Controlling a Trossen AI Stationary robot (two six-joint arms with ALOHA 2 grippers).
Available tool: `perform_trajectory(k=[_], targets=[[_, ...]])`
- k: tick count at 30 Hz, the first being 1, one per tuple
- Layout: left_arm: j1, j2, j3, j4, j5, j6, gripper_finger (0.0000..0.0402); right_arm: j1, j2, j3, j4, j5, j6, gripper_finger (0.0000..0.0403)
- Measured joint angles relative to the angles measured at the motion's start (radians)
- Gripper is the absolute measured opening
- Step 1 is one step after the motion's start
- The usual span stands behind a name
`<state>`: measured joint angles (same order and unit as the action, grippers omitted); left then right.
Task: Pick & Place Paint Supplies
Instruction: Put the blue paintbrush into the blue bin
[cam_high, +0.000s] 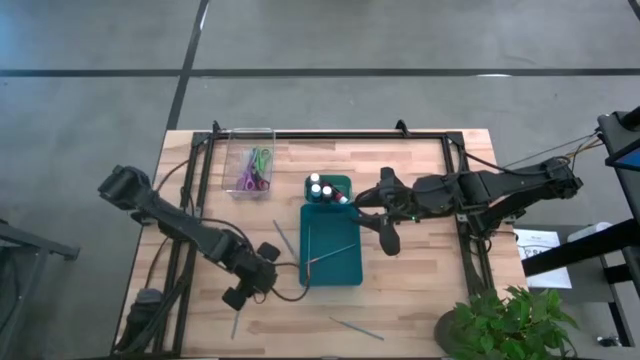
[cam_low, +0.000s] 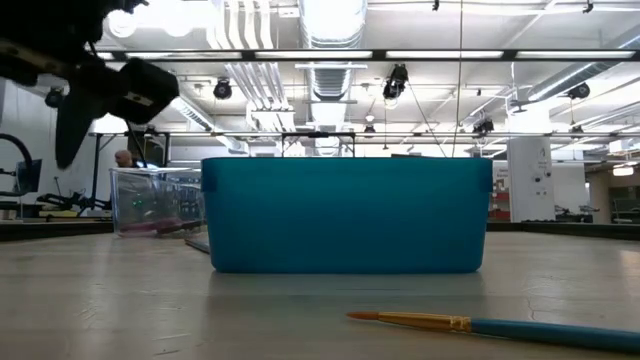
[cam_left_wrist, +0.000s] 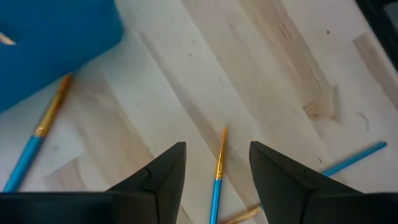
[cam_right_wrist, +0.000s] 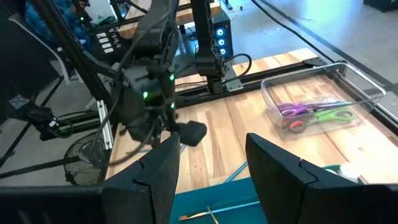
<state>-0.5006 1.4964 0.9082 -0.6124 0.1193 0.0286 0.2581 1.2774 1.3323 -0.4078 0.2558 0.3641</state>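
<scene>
The left gripper (cam_left_wrist: 217, 165) hovers with fingers apart, a brush (cam_left_wrist: 217, 180) lying on the surface between them. Drop straight down, stay centered on the thin handle, then close; right fingers wait open above the tray (cam_high: 345, 270).

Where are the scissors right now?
From above, the scissors lie inside the clear plastic box at the table's far left, just left of the paint bottles in the teal tray.
</scene>
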Motion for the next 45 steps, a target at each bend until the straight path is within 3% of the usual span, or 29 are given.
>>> perform_trajectory(k=[9,15,45], targets=[[-0.025,0.129,0.001,0.069,0.004,0.016,0.0146,0.005,0.0,0.0,-0.007,-0.02,0.028,0.0181],[-0.062,0.17,0.001,0.097,0.003,-0.002,0.0142,0.005,0.0,0.0,-0.01,-0.024,0.029,0.0181],[-0.08,0.175,-0.098,0.229,-0.094,-0.063,0.0141,0.004,0.0,-0.001,-0.046,-0.028,0.03,0.0181]])
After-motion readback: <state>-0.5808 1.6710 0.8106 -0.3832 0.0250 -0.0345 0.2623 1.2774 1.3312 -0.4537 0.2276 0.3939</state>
